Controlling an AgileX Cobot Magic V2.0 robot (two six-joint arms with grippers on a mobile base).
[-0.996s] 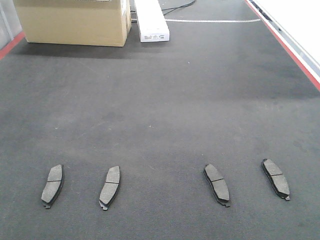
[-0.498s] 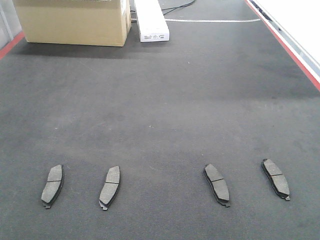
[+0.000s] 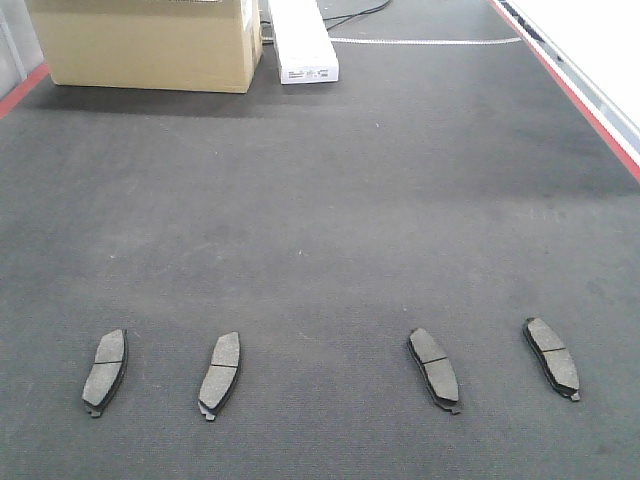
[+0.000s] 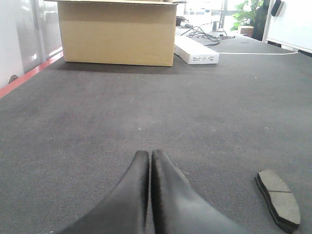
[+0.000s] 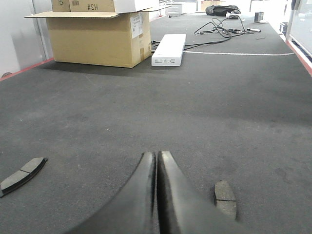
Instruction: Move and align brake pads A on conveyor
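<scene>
The conveyor [image 3: 320, 220] is seen as a wide dark surface with a rough texture, edged by a red stripe [image 3: 575, 95]. At its far end a cardboard box [image 3: 145, 45] and a white flat box [image 3: 300, 40] are placed. In the front view four brake pads A [image 3: 219, 375] are laid in a row near the close edge, all apart from each other. Cables [image 5: 222, 31] are shown by all the views, a plant [image 4: 248, 17] only by the left wrist view. The left gripper [image 4: 150, 158] and the right gripper [image 5: 156, 158] are both pressed together, holding nothing, well above the belt.
</scene>
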